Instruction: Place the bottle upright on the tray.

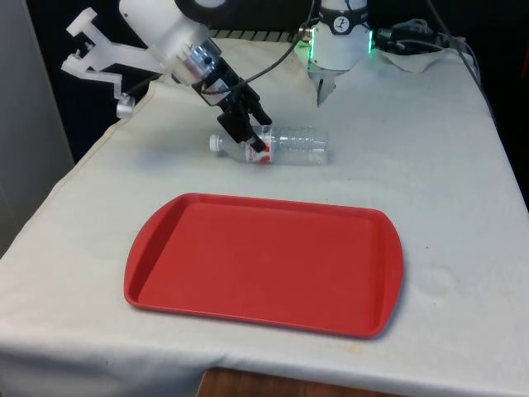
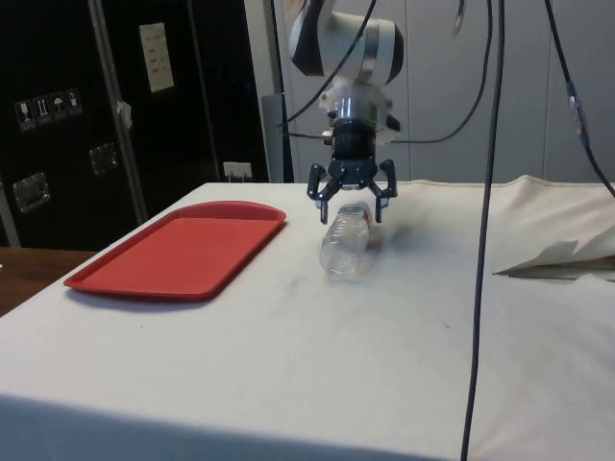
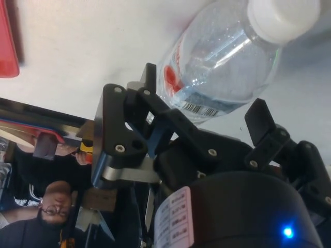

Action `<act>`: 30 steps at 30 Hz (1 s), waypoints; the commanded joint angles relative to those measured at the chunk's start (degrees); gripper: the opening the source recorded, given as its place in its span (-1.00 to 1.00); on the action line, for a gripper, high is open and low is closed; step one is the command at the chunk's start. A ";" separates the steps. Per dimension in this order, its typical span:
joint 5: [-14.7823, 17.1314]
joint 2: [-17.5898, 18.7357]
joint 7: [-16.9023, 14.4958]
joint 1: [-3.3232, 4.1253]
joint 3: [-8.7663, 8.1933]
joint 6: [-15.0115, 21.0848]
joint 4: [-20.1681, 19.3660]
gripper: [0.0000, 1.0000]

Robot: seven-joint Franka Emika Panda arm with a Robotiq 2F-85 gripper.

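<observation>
Wrist view: spread gripper straddles lying bottle, its red-white label showing a barcode.

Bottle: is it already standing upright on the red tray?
No. In the front view the bottle lies on its side on the white cloth, beyond the empty tray, with the open gripper over it.

In the front view the gripper covers part of the bottle's label; in the wrist view the bottle's base lies behind the fingers
</observation>
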 commanded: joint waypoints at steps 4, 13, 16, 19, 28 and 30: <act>0.74 0.63 -0.63 -0.17 0.29 0.23 0.17 1.00; 1.49 1.55 -1.38 -0.06 0.11 0.23 0.29 1.00; 1.32 1.49 -1.26 -0.06 0.06 0.11 0.23 1.00; 1.26 1.49 -1.26 0.00 0.06 0.11 0.17 1.00; 1.49 1.55 -1.89 -0.17 -0.69 -1.83 0.34 1.00; 2.35 2.06 -2.69 -0.97 -0.57 -3.61 1.15 1.00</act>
